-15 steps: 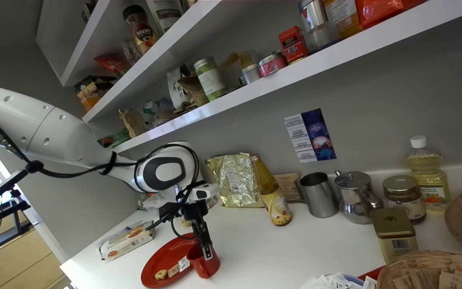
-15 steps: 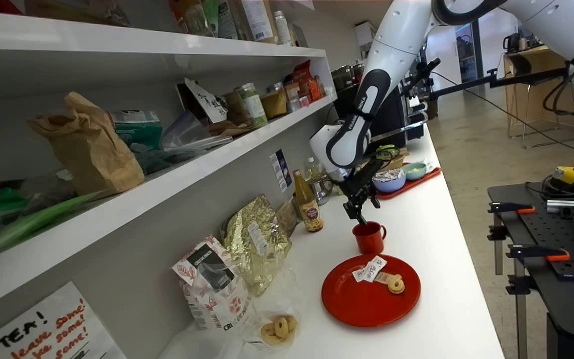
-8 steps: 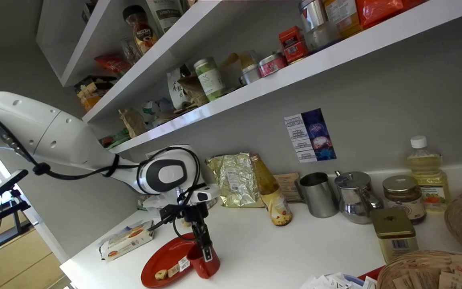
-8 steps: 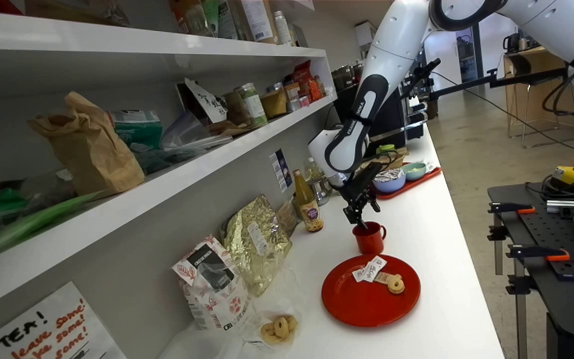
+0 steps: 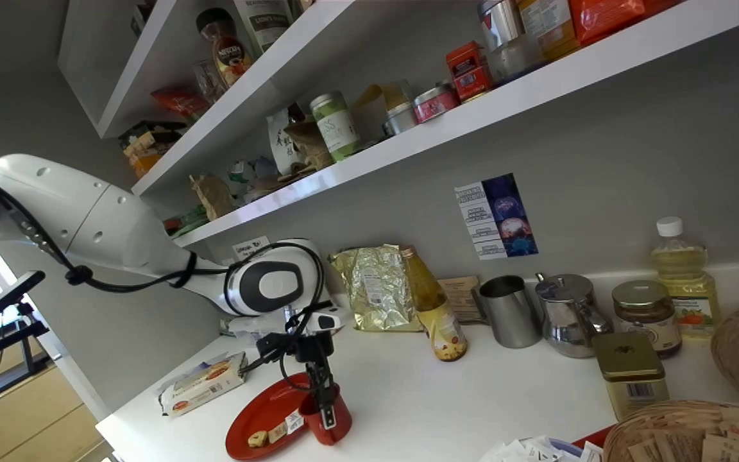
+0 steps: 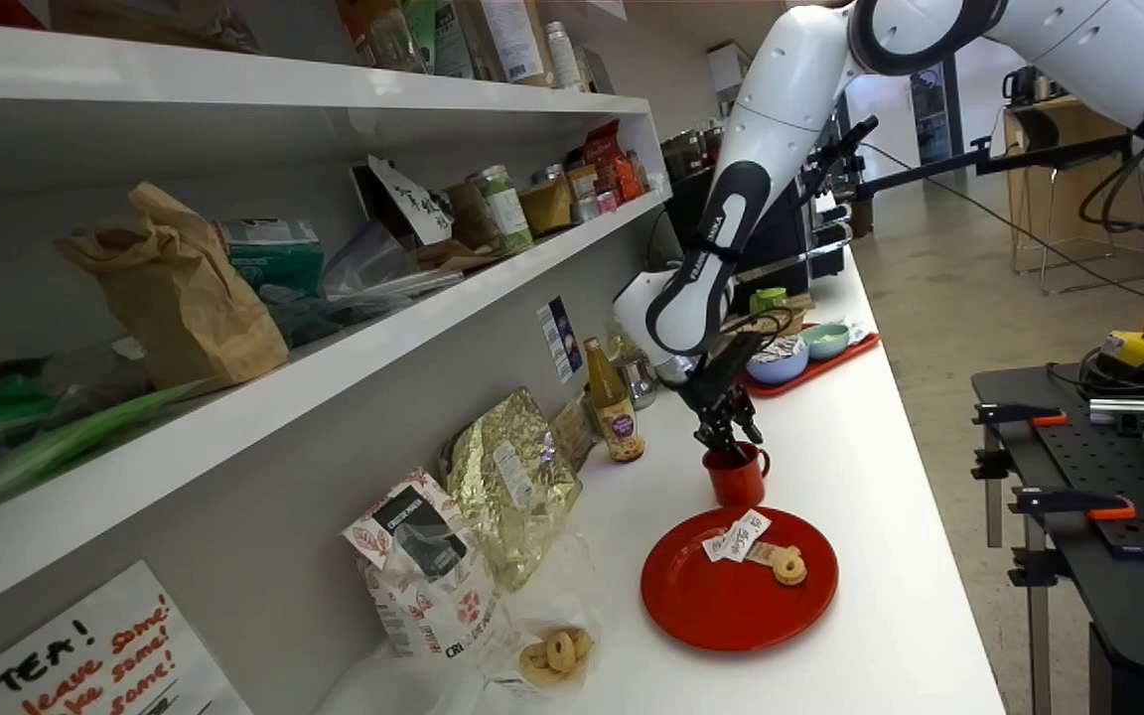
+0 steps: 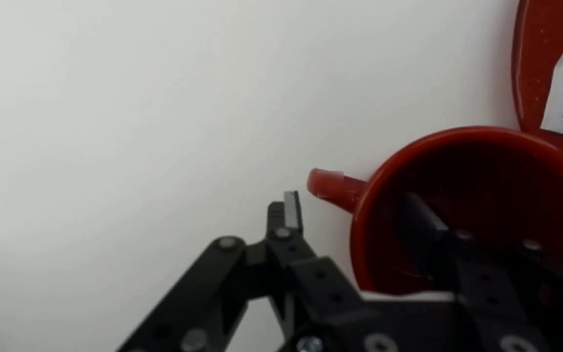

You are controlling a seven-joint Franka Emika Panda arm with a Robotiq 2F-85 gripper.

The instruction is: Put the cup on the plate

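The red cup (image 6: pixel 734 479) stands upright on the white counter, right beside the rim of the red plate (image 6: pixel 701 616); whether they touch I cannot tell. On the plate lie white paper slips (image 6: pixel 737 536) and a pale ring-shaped piece (image 6: pixel 788 567). In the wrist view my gripper (image 7: pixel 351 201) straddles the near wall of the cup (image 7: pixel 457 139): one of its fingers (image 7: pixel 292 210) is outside near the handle (image 7: pixel 333 188), the opposite one reaches inside. Gaps show between both fingers and the wall, so it is open. In an exterior view the gripper (image 5: pixel 328 410) hides part of the cup.
Along the wall stand a gold foil bag (image 5: pixel 373 289), a yellow bottle (image 5: pixel 435 308), a metal mug (image 5: pixel 512 311) and a metal teapot (image 5: pixel 568 314). A clear bag of rings (image 6: pixel 557 655) lies near the plate. Loaded shelves (image 6: pixel 552 238) hang above the counter.
The arm has come down a little, and the gripper's fingers sit lower at the cup. Cup and plate have stayed in place.
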